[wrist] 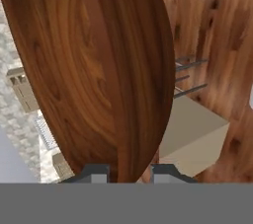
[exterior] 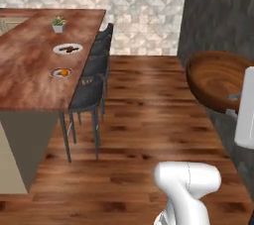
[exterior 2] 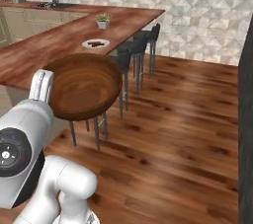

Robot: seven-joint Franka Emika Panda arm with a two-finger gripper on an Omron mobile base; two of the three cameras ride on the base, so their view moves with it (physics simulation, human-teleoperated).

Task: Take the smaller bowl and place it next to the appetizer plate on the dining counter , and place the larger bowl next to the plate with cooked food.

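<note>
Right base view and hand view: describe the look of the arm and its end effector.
The arm is glossy white with rounded, tube-like links. One big joint has a dark, nearly black round cap bearing small white marks and a tiny red dot. No cables show. In the hand view the end effector has two small, blocky dark grey fingertips.

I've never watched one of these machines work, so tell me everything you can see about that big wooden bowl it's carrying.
The larger bowl is wide, deep and round, made of what looks like glossy reddish-brown wood with darker grain rings inside. It appears empty. It hangs in the air over the wooden floor, tilted, beside the dining counter and touching no surface. The claw is clamped on its rim, one finger on each side of the wall.
</note>
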